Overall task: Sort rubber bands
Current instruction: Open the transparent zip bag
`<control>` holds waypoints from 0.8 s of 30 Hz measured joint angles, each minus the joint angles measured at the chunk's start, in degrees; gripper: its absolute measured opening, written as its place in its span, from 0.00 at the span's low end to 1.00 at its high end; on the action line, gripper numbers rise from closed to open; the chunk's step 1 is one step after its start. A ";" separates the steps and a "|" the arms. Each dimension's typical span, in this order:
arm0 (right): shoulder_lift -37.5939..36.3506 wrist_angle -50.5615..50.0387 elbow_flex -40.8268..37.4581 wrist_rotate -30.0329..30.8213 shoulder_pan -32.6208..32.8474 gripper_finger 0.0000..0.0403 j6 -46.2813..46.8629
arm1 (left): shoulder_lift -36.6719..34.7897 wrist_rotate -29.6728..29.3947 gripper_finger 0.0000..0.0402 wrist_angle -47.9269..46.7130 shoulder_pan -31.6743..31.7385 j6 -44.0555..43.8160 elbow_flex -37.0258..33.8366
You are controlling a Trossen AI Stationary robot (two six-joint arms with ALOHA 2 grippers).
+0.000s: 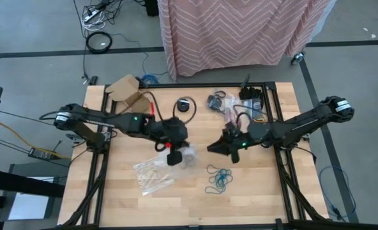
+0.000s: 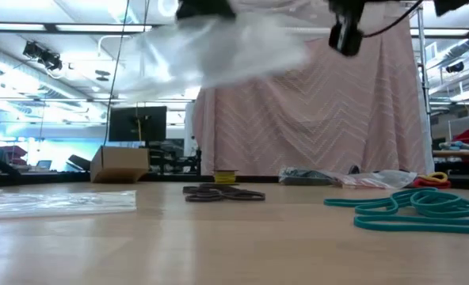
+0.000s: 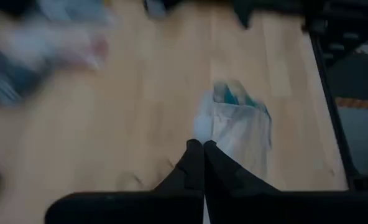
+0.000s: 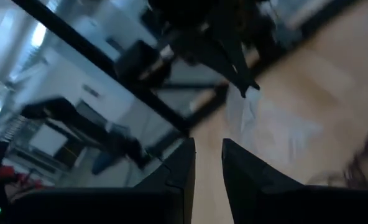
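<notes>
Here the left gripper (image 1: 174, 155) is above the middle of the table (image 1: 253, 201), and its fingers (image 3: 196, 163) are pressed together on the edge of a clear plastic bag (image 3: 240, 127), which hangs from them; something teal shows behind the bag. In the low view this bag (image 2: 219, 47) is lifted high over the wood. The right gripper (image 1: 216, 147) hovers just beside it, toward the right side, with its fingers (image 4: 181, 163) a narrow gap apart and nothing between them. A bunch of teal rubber bands (image 1: 218, 178) lies on the table in front of the right gripper. Dark rubber bands (image 2: 223, 193) lie farther back, near the middle of the table. Another clear bag (image 1: 153, 176) lies flat on the table, toward the left.
</notes>
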 joint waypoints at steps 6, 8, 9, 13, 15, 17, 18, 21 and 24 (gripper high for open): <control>-10.30 0.37 1.33 7.25 -2.15 0.17 -5.62 | -0.09 -6.36 0.00 -1.60 1.73 13.79 10.17; -12.59 -0.25 3.12 9.42 -2.98 0.17 -9.30 | -0.11 -7.26 0.00 -1.01 2.81 18.07 11.82; -13.37 -0.51 4.18 10.22 -3.43 0.17 -11.33 | -0.13 -7.25 0.00 -0.54 3.44 20.18 12.23; -14.18 -1.84 8.50 13.08 -4.84 0.17 -18.53 | -0.11 -7.33 0.00 0.58 6.03 27.48 12.53; -13.64 -3.08 10.50 14.38 -5.46 0.17 -21.02 | 0.07 -7.33 0.00 0.77 7.44 29.45 12.53; -12.66 -5.66 12.08 15.03 -6.11 0.17 -23.25 | 0.30 -7.32 0.00 0.84 8.70 30.86 12.52; -12.00 -7.28 12.63 15.19 -6.38 0.17 -24.24 | 0.34 -7.31 0.00 0.92 9.22 31.71 12.26; -9.35 -11.94 13.31 15.18 -6.79 0.17 -29.27 | 0.40 -6.85 0.00 0.72 10.58 34.61 11.77; -5.68 -14.78 13.31 15.21 -6.72 0.17 -34.85 | 0.37 -4.95 0.00 0.50 11.40 35.99 11.53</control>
